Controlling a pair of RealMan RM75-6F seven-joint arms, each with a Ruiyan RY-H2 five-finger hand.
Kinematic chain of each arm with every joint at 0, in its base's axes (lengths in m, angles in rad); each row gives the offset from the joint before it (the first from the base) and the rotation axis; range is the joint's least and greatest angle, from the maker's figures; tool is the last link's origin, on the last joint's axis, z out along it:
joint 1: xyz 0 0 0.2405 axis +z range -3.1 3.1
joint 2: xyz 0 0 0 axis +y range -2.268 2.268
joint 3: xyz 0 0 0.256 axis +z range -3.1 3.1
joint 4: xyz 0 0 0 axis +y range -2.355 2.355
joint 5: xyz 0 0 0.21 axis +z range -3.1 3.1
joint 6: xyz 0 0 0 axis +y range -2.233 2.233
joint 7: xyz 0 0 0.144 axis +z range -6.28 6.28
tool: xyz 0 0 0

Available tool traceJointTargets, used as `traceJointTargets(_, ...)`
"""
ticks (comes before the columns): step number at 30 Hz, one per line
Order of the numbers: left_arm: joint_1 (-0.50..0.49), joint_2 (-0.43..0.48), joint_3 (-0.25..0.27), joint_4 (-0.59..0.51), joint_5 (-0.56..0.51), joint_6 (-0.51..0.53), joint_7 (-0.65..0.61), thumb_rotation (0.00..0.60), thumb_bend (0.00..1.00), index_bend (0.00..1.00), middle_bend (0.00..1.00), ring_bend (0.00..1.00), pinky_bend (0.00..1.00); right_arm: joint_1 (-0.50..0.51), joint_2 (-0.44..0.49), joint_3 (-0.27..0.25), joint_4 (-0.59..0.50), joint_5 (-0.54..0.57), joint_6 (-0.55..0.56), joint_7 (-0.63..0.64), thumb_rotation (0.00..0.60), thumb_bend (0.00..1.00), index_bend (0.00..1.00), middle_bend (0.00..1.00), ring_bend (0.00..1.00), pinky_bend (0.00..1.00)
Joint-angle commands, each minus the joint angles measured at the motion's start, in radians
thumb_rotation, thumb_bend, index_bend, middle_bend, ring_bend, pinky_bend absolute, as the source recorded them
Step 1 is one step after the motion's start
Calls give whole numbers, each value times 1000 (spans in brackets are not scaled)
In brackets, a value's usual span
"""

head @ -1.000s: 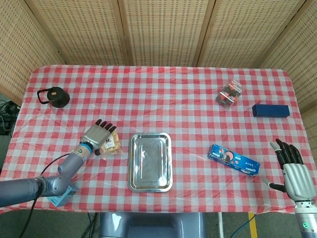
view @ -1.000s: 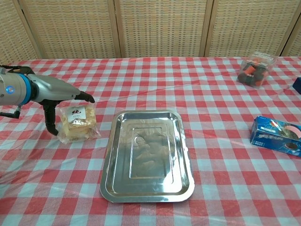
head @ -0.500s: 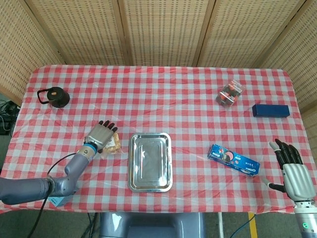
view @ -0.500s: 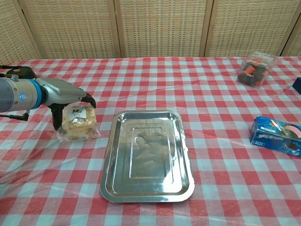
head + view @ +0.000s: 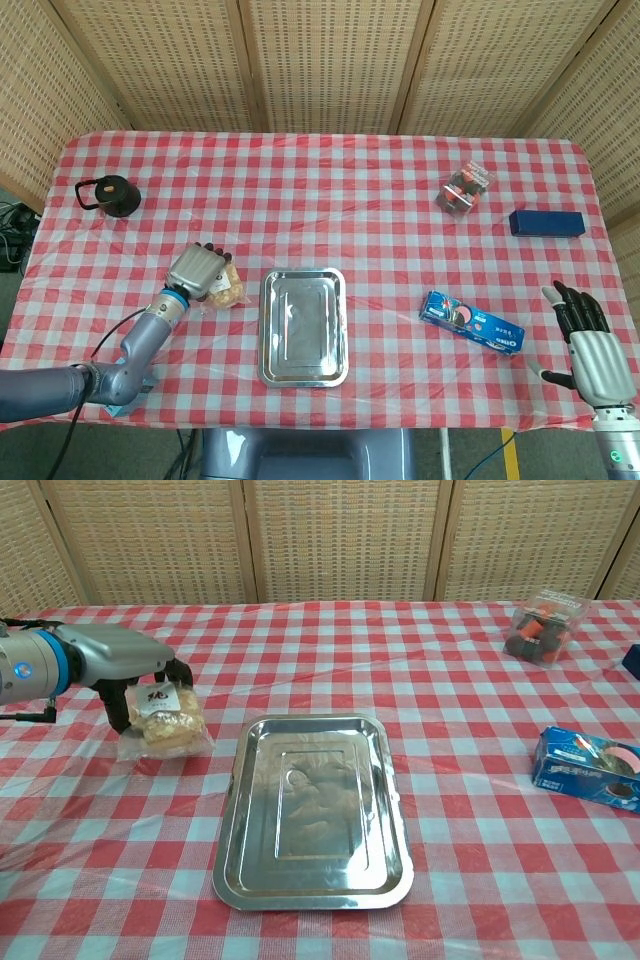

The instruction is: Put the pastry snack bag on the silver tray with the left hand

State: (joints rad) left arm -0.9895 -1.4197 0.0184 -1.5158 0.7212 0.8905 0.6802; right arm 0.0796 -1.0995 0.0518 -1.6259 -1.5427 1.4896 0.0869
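Observation:
The pastry snack bag (image 5: 228, 291) (image 5: 166, 726), clear with pale pastries and a white label, is left of the silver tray (image 5: 303, 326) (image 5: 312, 810). My left hand (image 5: 196, 270) (image 5: 135, 676) comes over the bag's top end with fingers curled around it and grips it. The bag tilts, its lower end close to the cloth. Nothing lies in the tray. My right hand (image 5: 591, 345) hovers open at the table's front right corner, fingers spread, holding nothing; the chest view does not show it.
A black kettle (image 5: 108, 194) stands at the far left. A blue cookie box (image 5: 471, 321) (image 5: 590, 767) lies right of the tray. A clear box of dark and red items (image 5: 465, 187) (image 5: 541, 627) and a dark blue box (image 5: 546, 222) sit at the back right.
My left hand's fingers have curled from spread over the bag to closed around its top. The bag has shifted slightly away from the front edge and tilted up. The right hand is still.

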Motion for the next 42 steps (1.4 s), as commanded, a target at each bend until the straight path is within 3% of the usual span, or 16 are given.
traceJointTargets(1,18,80,-41,-100,78,54,-51,600,451,461,272,222,332,0,1,0,-1,-2,2,-1,600,58,15,0,0,0)
traceJointTargets(10,9,104,-81,-212,154,75,-60,600,449,453,272,222,331,-4,8,1,-6,-5,11,9,600,59,16,0,0,0)
traceJointTargets(25,-53,-52,-103,-214,141,76,39,600,422,421,210,203,317,-10,22,11,-2,10,20,42,600,59,16,0,0,0)
traceJointTargets(31,-68,-94,-112,-195,139,58,32,600,372,298,47,40,183,-12,26,13,-2,11,24,50,600,59,16,0,0,0)
traceJointTargets(33,-72,-102,-110,-191,133,53,37,600,342,191,2,1,102,-12,26,14,-3,11,25,51,600,59,16,0,0,0)
traceJointTargets(36,-77,-113,-106,-185,125,54,49,600,292,59,0,0,6,-13,27,14,-4,11,25,53,600,59,16,0,0,0)
traceJointTargets(42,-77,-132,-103,-178,121,69,61,600,139,0,0,0,0,-14,29,16,-4,14,28,54,600,59,16,0,0,0)
